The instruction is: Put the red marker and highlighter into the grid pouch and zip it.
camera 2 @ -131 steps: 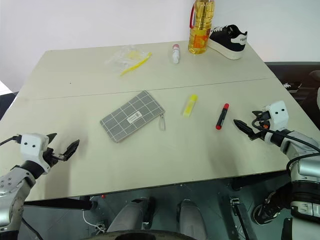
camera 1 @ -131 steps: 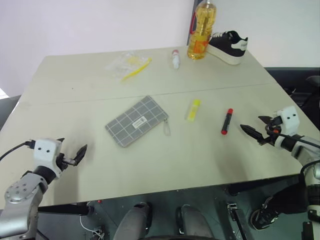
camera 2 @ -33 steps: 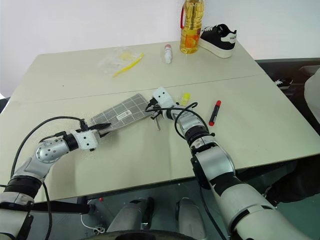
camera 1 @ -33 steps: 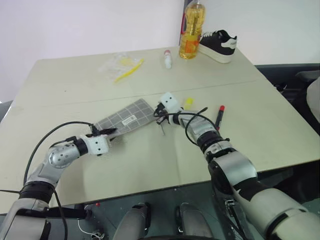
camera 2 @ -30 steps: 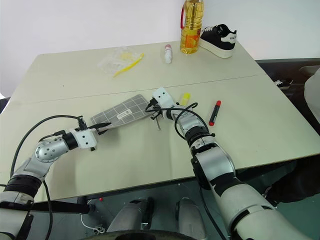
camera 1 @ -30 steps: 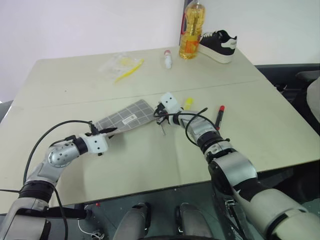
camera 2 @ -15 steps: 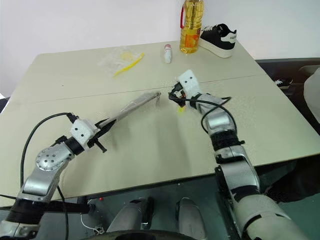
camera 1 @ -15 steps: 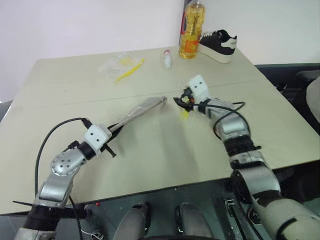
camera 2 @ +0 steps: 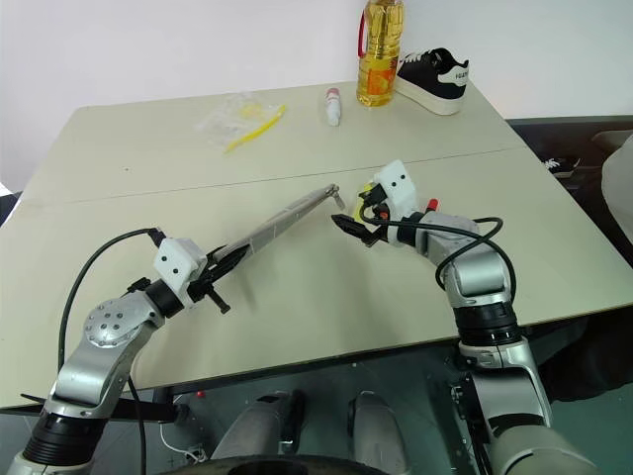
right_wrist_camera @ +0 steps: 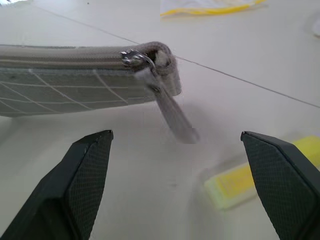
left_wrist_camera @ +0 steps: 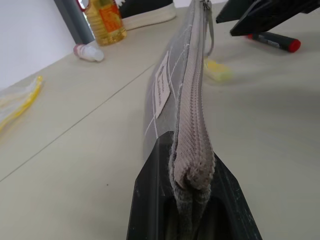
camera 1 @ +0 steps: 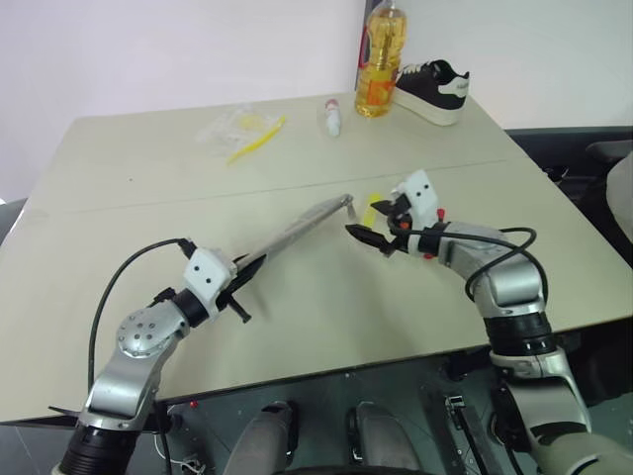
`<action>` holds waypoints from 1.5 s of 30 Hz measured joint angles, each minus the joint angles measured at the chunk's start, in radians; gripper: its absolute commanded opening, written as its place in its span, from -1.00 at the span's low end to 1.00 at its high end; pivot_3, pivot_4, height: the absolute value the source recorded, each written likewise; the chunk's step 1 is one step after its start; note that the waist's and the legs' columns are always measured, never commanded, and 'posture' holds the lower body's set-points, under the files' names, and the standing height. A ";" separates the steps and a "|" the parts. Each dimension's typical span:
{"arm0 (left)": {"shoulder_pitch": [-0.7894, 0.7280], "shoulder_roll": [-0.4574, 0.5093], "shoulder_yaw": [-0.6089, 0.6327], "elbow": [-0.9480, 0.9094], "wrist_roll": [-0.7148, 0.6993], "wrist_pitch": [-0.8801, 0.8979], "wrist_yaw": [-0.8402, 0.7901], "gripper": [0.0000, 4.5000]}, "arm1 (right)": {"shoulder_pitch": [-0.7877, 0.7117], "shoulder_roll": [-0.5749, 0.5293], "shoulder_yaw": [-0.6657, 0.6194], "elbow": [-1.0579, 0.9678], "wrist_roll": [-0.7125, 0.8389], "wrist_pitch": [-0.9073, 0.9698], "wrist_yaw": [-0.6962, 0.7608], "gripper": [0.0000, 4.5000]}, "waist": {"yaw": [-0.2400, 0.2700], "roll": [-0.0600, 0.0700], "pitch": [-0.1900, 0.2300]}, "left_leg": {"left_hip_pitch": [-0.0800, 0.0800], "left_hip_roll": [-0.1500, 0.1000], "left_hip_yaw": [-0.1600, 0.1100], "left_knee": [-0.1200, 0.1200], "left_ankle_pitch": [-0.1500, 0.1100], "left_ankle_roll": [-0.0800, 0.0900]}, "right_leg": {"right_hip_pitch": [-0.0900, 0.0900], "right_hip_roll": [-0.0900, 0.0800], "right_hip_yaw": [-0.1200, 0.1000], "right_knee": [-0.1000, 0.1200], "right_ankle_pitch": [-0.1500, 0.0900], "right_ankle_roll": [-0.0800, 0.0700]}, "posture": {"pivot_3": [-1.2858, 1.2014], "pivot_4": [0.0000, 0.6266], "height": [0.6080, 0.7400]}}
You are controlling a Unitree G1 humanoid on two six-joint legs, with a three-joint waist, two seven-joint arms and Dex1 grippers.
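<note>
The grid pouch [camera 1: 297,230] is raised off the table and turned on edge, zipper side up. My left gripper [left_wrist_camera: 190,165] is shut on its near end. The slider and grey zipper pull [right_wrist_camera: 172,112] hang at the far end. Just off that end, my right gripper [right_wrist_camera: 175,137] is open, its fingers on either side of the dangling pull without touching it. On the table under that end lies the yellow highlighter [right_wrist_camera: 250,177]. The red marker [left_wrist_camera: 272,41] rests beyond it, partly hidden behind my right hand in the eye views.
Along the table's far edge stand an oil bottle [camera 1: 376,64] and a black shoe [camera 1: 432,87]. A white tube with a red cap [camera 1: 330,117] and a plastic wrap with a yellow stick [camera 1: 242,131] lie near them.
My left gripper lifted the pouch's near end and rolled it onto its edge. My right gripper stayed open and moved to the zipper pull.
</note>
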 measured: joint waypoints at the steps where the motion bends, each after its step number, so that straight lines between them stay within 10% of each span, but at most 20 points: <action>1: 0.000 0.000 0.000 -0.001 0.000 0.002 -0.002 -1.00 | 0.000 0.005 0.001 0.001 0.001 0.005 -0.008 0.89 | 0.000 0.000 0.000 | 0.000 0.000 0.000 0.000 0.000 0.000 | 0.000 0.000 0.000 -0.001 0.000 0.000 | 0.03 -0.52 1.00; 5: -0.009 0.000 0.000 -0.003 0.001 0.009 -0.012 -1.00 | -0.010 0.025 0.003 0.000 0.011 0.017 -0.022 0.89 | 0.000 0.000 0.000 | 0.000 0.000 0.000 0.000 0.000 0.000 | 0.001 0.000 0.000 -0.003 0.000 0.000 | 0.03 -0.52 1.00; 14: -0.012 0.000 -0.005 -0.003 0.024 0.011 -0.020 -1.00 | -0.026 0.039 0.012 -0.001 0.019 0.038 -0.041 -0.99 | 0.000 0.000 0.000 | 0.000 0.000 0.000 0.000 0.000 0.000 | 0.003 0.000 0.000 -0.008 0.000 0.000 | 0.03 -0.52 1.00; 45: -0.236 -0.245 -0.204 0.118 0.375 0.086 0.236 -1.00 | -0.117 -0.083 0.443 -0.395 -0.158 0.132 0.094 -0.99 | 0.006 -0.001 0.000 | -0.001 0.000 -0.002 0.000 -0.001 0.001 | 0.005 0.000 -0.003 -0.012 0.003 0.005 | 0.03 -0.52 1.00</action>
